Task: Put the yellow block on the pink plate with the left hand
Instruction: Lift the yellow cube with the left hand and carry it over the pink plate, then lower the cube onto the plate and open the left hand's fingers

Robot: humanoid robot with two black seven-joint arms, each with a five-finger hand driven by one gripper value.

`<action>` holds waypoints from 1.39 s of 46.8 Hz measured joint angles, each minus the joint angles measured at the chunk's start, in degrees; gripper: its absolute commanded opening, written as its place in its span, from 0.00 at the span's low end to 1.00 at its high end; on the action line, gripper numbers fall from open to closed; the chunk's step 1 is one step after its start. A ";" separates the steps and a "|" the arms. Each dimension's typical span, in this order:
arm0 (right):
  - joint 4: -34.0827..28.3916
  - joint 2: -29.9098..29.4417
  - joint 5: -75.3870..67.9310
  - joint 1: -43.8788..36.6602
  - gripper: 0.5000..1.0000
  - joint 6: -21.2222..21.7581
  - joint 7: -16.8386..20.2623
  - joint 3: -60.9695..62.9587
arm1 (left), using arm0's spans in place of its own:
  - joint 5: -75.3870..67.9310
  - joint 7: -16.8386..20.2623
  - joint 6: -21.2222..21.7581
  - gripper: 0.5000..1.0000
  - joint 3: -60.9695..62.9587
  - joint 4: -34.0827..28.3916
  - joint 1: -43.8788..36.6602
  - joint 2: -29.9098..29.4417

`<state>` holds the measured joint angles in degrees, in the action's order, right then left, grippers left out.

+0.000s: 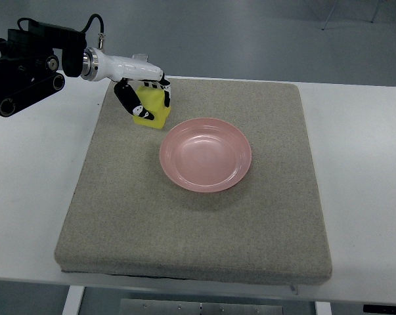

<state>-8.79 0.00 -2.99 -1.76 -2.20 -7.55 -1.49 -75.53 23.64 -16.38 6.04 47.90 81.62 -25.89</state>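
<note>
- Fingers (140,105) of the left hand (137,82) curl closed around the yellow block (153,108).
- Block sits just up-left of the pink plate (205,154), apart from its rim.

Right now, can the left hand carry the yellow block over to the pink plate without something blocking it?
Probably yes. The left hand has its fingers around the yellow block, and only bare mat lies between it and the nearby pink plate, which holds nothing.
</note>
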 measured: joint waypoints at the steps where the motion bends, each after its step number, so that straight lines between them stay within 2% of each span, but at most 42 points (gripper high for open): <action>1: 0.00 0.00 0.00 -0.01 0.85 0.00 -0.01 0.00 | -0.01 0.00 0.22 0.00 0.00 0.01 0.27 0.38; 26: 0.00 0.00 0.00 0.00 0.85 0.00 -0.03 0.00 | -0.49 -0.01 0.71 0.00 0.59 -0.84 1.45 12.62; 65: 0.00 0.00 0.00 0.00 0.85 -0.01 -0.01 0.00 | -1.85 0.27 0.03 0.00 6.35 -0.66 0.22 13.68</action>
<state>-8.79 0.00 -2.99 -1.76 -2.21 -7.56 -1.49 -77.38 23.91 -16.35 12.39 47.25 81.84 -12.22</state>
